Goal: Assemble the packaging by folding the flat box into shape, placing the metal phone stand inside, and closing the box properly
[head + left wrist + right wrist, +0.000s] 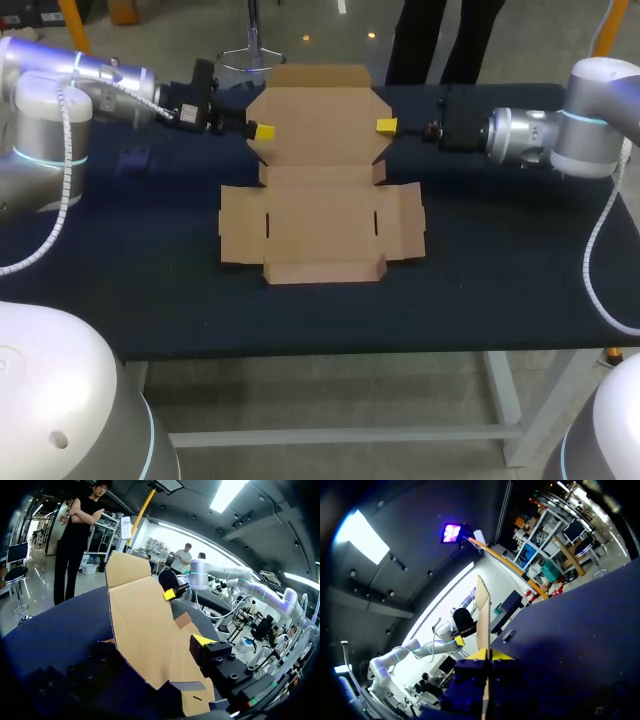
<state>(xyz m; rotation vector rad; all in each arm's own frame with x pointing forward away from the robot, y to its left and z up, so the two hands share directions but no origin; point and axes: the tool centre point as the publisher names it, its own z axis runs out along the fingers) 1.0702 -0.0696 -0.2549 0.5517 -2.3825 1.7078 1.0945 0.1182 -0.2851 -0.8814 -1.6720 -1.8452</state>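
The brown cardboard box [320, 230] lies unfolded on the dark table, its rear lid panel [318, 115] tilted up. My right gripper [386, 125] is shut on the lid's right edge; in the right wrist view the thin cardboard edge [482, 605] runs between the yellow tips of my right gripper [490, 654]. My left gripper [262, 130] is at the lid's left edge, open. In the left wrist view one yellow fingertip [202, 640] sits beside the panel [145, 625], and the other finger is hidden. A small dark object [135, 160], possibly the phone stand, lies on the table under my left arm.
The table [500, 300] is covered in dark blue cloth, with bare room in front of the box and to both sides. The box's side flaps [405, 220] lie flat. A person stands beyond the far edge, not touching anything.
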